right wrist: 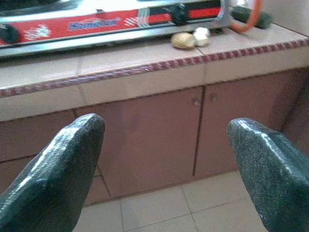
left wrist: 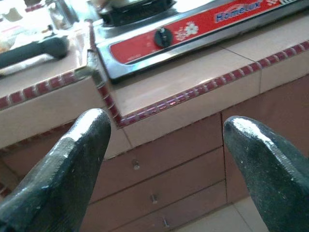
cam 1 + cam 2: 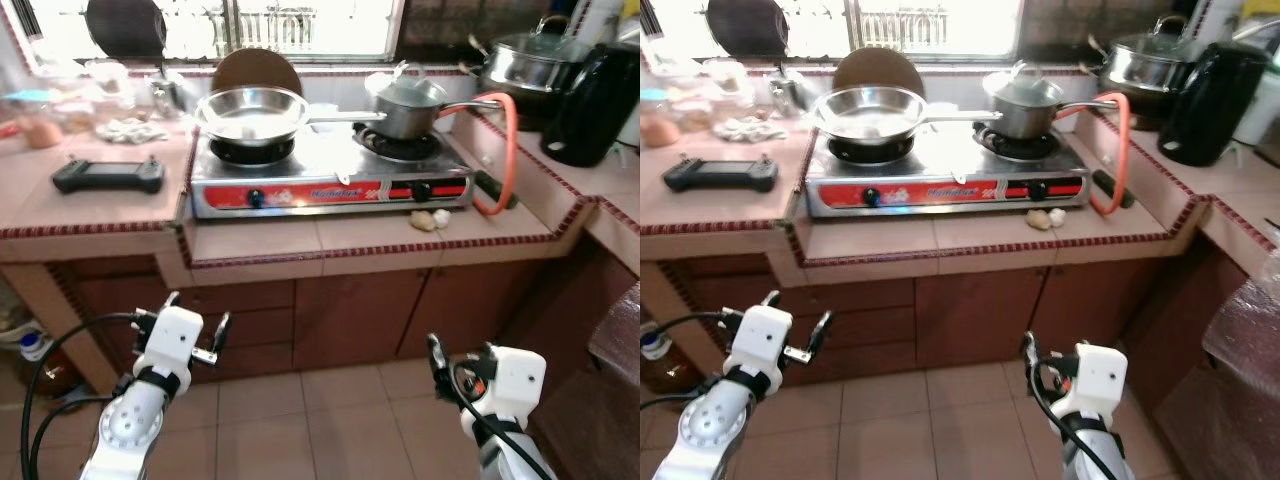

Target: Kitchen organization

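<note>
A steel two-burner gas stove [image 3: 330,185] with a red front sits on the tiled counter [image 3: 380,235]. On its left burner rests an empty steel frying pan [image 3: 250,112]; on the right burner stands a lidded saucepan [image 3: 408,105]. Two small pale lumps [image 3: 430,219], perhaps garlic or ginger, lie in front of the stove. My left gripper [image 2: 164,121] hangs open and empty below the counter's left step, facing the drawers. My right gripper [image 1: 164,125] is also open and empty, low before the cabinet doors [image 1: 193,130].
A black handheld controller [image 3: 108,177] lies on the higher counter at left. An orange gas hose [image 3: 505,150] loops right of the stove. A large lidded pot [image 3: 530,60] and a black kettle [image 3: 600,105] stand at the right. Jars and clutter sit by the window.
</note>
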### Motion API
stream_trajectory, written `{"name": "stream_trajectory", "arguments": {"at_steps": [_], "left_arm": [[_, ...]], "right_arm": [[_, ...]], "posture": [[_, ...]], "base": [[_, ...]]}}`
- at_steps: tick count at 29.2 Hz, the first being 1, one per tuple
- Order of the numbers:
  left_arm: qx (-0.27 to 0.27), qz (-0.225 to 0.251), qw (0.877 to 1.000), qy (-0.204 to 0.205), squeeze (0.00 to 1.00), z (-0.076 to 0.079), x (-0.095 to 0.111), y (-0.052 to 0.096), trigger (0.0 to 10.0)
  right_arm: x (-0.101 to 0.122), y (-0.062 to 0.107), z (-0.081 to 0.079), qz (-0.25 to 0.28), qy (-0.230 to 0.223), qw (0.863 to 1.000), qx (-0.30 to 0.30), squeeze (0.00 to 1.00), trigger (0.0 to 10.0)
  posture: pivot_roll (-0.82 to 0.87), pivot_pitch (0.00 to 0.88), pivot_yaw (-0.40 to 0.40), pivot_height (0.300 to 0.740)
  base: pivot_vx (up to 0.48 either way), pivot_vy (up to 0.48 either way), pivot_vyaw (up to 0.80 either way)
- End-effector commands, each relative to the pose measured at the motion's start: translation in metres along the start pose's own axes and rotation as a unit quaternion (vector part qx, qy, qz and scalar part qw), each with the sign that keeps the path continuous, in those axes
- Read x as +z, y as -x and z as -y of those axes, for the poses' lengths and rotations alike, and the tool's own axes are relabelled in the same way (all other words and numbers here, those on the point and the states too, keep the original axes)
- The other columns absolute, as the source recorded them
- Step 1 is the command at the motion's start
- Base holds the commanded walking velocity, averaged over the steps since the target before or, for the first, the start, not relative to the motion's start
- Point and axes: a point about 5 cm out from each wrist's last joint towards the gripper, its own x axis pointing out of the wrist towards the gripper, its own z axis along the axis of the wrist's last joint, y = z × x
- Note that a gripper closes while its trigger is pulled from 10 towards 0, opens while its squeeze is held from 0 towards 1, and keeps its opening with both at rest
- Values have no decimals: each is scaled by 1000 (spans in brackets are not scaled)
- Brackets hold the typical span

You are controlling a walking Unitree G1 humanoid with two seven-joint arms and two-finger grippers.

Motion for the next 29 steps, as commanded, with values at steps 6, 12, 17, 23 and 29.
{"name": "stream_trajectory", "arguments": {"at_steps": [6, 12, 17, 23, 29], "left_arm": [[-3, 4, 1000, 4, 0, 1, 4, -2, 10000], [-3, 4, 1000, 4, 0, 1, 4, -2, 10000], [-3, 4, 1000, 4, 0, 1, 4, -2, 10000], [-3, 4, 1000, 4, 0, 1, 4, -2, 10000], [-3, 4, 1000, 4, 0, 1, 4, -2, 10000]], "right_arm": [[4, -1, 2, 10, 1, 1000, -6, 0, 10000], [4, -1, 2, 10, 1, 1000, -6, 0, 10000], [4, -1, 2, 10, 1, 1000, -6, 0, 10000], [4, -1, 2, 10, 1, 1000, -6, 0, 10000], [4, -1, 2, 10, 1, 1000, -6, 0, 10000]], "posture": [[144, 0, -59, 740], [144, 0, -59, 740], [144, 0, -59, 740], [144, 0, -59, 740], [144, 0, -59, 740]], "base": [[0, 0, 0], [0, 0, 0], [0, 0, 0], [0, 0, 0], [0, 0, 0]]}}
